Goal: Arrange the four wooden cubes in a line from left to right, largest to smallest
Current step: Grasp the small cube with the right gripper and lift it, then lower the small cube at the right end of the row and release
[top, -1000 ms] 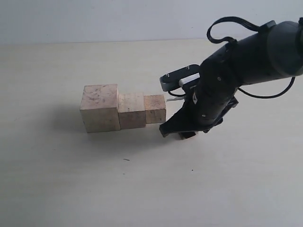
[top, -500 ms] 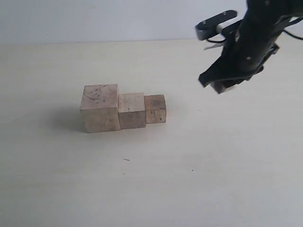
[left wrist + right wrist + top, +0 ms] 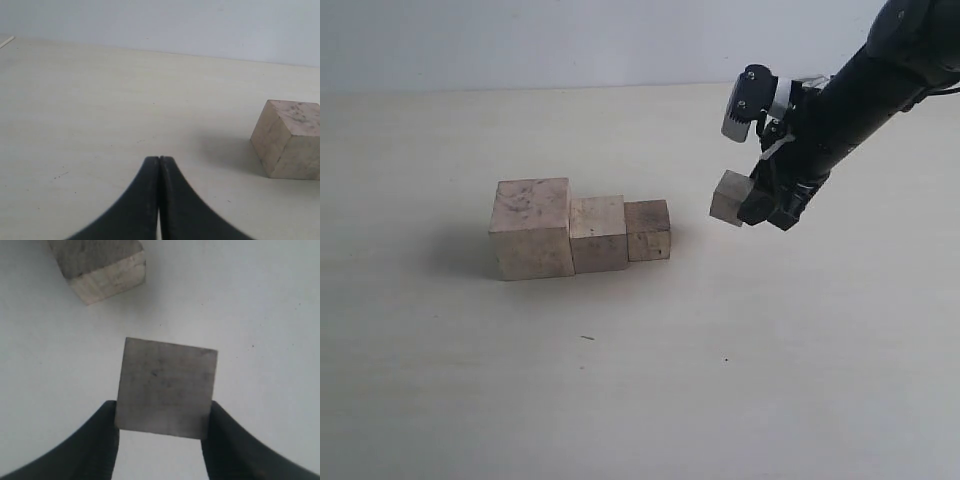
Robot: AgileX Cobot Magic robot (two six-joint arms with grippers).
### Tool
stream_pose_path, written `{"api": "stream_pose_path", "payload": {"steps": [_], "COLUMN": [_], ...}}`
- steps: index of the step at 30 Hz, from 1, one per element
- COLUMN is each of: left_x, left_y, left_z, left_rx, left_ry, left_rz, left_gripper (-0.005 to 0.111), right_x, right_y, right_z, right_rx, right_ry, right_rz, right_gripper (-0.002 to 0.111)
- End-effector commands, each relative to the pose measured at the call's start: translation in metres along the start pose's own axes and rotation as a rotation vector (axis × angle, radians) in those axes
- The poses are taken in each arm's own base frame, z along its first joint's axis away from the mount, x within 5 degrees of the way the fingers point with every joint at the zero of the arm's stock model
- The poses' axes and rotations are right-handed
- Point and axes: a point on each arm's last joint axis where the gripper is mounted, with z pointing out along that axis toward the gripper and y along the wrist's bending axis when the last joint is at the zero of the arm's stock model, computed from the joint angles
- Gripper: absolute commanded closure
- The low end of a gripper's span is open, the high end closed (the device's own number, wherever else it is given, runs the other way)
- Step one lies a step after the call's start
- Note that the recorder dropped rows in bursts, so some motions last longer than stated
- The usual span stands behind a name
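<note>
a pale cream tabletop bearing a tiny dark fleck meets a plain whitish wall.

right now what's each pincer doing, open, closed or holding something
Left pincer: closed, holding nothing.
Right pincer: closed on a small wooden cube.

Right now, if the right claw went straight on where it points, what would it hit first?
Probably the bare table, the small cube in the right gripper touching first. The row's end cube sits aside; depth is unclear.
</note>
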Motion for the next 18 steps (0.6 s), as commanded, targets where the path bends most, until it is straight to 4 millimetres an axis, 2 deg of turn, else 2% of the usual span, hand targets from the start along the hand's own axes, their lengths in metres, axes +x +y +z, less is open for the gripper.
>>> {"api": "stream_pose_path", "payload": {"steps": [1, 4, 8, 11, 12, 14, 18], "left_x": [-0.001, -0.001, -0.001, -0.001, -0.001, -0.001, -0.001], "left_y": [0.0, 0.0, 0.0, 0.0, 0.0, 0.0, 0.0], "left_z": [0.0, 0.0, 0.0, 0.0, 0.0, 0.0, 0.0], "left_rx": [0.005, 0.005, 0.005, 0.005, 0.005, 0.005, 0.005], "left_ry": [-0.015, -0.015, -0.015, -0.015, -0.015, -0.015, -0.015], "left_rz": [-0.001, -0.001, -0.001, -0.001, -0.001, -0.001, -0.001], "left_gripper": [0.107, 0.107, 0.107, 0.107, 0.107, 0.107, 0.107], "right_x": [-0.001, -0.002, -0.002, -0.001, -0.001, -0.005, -0.005], "right_y": [-0.008, -0.008, -0.008, -0.005, -0.002, 0.0, -0.007], "right_z": [0.004, 0.004, 0.004, 0.004, 0.004, 0.007, 0.025], "right_rx": [0.058, 0.058, 0.058, 0.027, -0.008, -0.015, -0.014], "right_ry": [-0.025, -0.034, -0.033, -0.024, -0.027, -0.082, -0.123], "right_rz": [-0.044, 0.018, -0.025, -0.235, -0.389, -0.568, -0.574], "right_gripper": [0.108, 0.108, 0.108, 0.108, 0.108, 0.108, 0.108]}}
